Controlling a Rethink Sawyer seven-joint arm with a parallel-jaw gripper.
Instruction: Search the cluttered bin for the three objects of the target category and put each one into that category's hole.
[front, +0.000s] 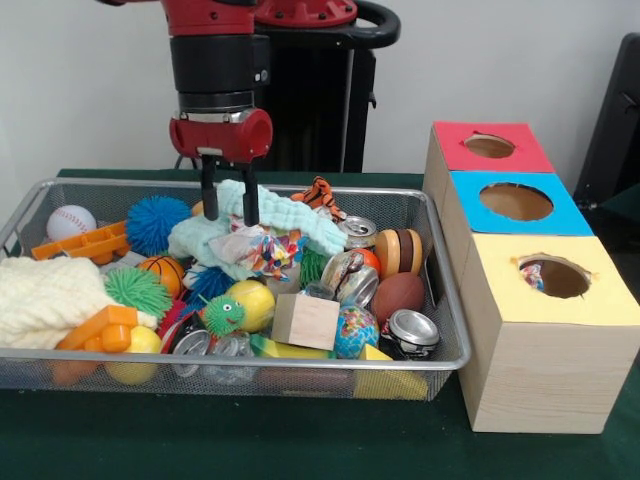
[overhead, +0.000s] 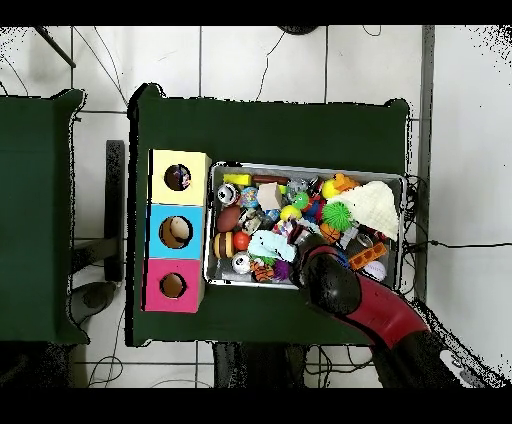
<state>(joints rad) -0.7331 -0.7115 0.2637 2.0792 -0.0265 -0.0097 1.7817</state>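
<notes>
Gripper (front: 229, 204), fingers apart and empty, hangs over a dotted cloth (front: 268, 250) mid-bin (front: 445, 300). Yellow hole (front: 555, 277), right of frame, shows dotted fabric inside: likely one cloth posted, others left.

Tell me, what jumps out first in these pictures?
The red and black robot arm's gripper hangs with its two black fingers open over a mint-green knitted cloth at the back of the grey wire-mesh bin, which is heaped with bright toys and crushed cans. Right of the bin stand three pale wooden boxes with round holes, surrounded red, blue and yellow.
</notes>
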